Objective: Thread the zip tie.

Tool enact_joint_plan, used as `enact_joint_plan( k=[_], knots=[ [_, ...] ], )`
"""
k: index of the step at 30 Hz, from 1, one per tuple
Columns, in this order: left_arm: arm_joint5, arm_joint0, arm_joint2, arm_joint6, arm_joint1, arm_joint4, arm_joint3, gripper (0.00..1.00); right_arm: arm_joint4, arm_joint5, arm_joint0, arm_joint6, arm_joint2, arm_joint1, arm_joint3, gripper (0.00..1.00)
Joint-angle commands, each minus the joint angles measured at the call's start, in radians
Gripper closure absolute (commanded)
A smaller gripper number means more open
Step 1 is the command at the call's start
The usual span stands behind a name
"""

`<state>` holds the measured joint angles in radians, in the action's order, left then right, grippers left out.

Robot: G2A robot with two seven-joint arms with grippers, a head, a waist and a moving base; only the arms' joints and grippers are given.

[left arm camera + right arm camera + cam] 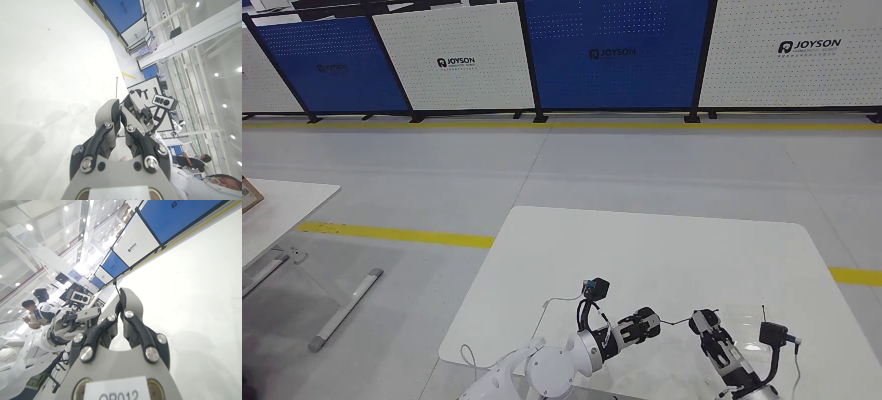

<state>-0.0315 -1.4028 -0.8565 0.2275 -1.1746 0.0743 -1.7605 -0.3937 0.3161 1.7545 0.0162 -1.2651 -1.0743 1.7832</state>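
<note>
While the left gripper pinches the thin tail of the zip tie, jaws together, the right gripper is clamped just behind the head, which pokes past its fingertips; both hover close together above the white table, so lining up seems the step in hand; next, the tail tip must meet that small slot squarely; a side table stands far left, pegboard panels behind; only the bulky fingertips crowd the approach.

Bright ceiling lamps, faint shadows on table, edges curved
</note>
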Motion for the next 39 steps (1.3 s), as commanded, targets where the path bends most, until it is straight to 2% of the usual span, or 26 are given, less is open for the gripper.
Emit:
enact_joint_plan(
  k=[1,18,31,36,39],
  knots=[
    [0.000,0.000,0.000,0.000,0.000,0.000,0.000,1.00,-0.001,0.000,0.002,-0.001,-0.002,-0.001,0.000,1.00],
    [0.000,0.000,0.000,0.000,0.000,0.000,0.000,1.00,-0.012,-0.014,-0.014,-0.019,0.009,-0.015,-0.014,1.00],
    [0.000,0.000,0.000,0.000,0.000,0.000,0.000,1.00,-0.013,-0.006,-0.020,-0.034,0.011,-0.024,-0.019,1.00],
    [0.060,-0.002,0.000,0.013,-0.006,-0.095,0.007,1.00,-0.006,0.003,-0.022,-0.043,0.010,-0.027,-0.012,1.00],
    [0.083,0.001,-0.001,0.013,-0.010,-0.139,0.016,1.00,0.001,0.008,-0.026,-0.050,0.012,-0.029,-0.006,1.00]
  ],
)
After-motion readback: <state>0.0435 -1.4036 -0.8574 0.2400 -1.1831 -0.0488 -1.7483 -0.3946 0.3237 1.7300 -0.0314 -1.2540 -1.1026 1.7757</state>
